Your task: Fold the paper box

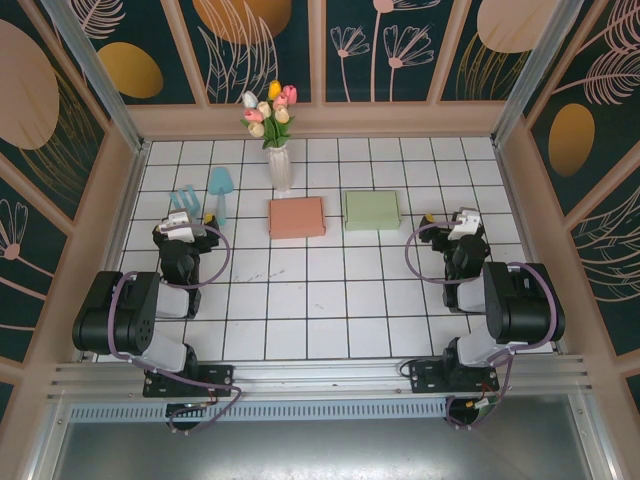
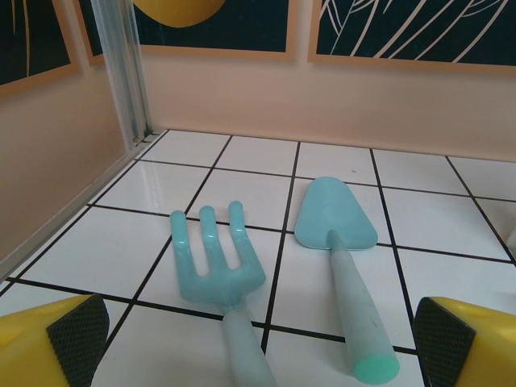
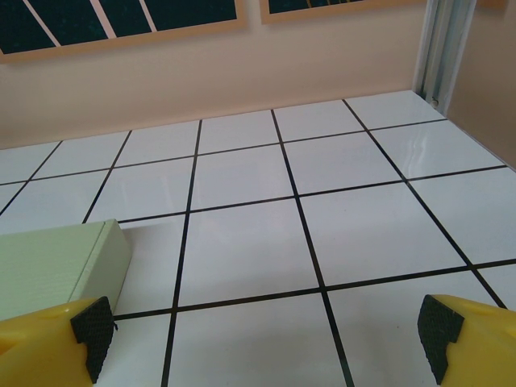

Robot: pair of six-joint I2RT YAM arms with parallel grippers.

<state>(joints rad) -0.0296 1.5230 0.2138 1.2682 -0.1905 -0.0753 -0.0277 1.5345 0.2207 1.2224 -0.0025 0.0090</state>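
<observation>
top view, left gripper (image 1: 188, 216): jaws spread wide and holding nothing; left of centre, pointing at the garden tools.
top view, right gripper (image 1: 462, 220): also wide open and empty; right of centre, apart from both boxes.
top view, salmon box (image 1: 297, 217): flat on the bench (image 1: 330, 300) at centre; one of two candidates for the paper box.
top view, green box (image 1: 371, 210): flat, just right of the salmon box, with a gap between them.
top view, vase (image 1: 279, 166): upright, just above the salmon box's upper left corner; holds a bunch of tulips (image 1: 270, 108).
top view, box contents: both look closed from above; what is inside cannot be told.
top view, risk: a reach to the salmon box's far edge could tip the vase, which stands close behind it.
left wrist view, fork (image 2: 216, 260): lower centre, its handle running down between the open fingers.
left wrist view, trowel (image 2: 335, 214): right of the fork, not touching it.
left wrist view, risk: this gripper faces the tools, not a box; swinging low toward the centre could sweep them along.
right wrist view, green box (image 3: 48, 270): its corner shows at lower left, near the left finger; bare tiles ahead.
right wrist view, risk: the tiles look glossy, so a one-sided push may slide the light box instead of folding it.
</observation>
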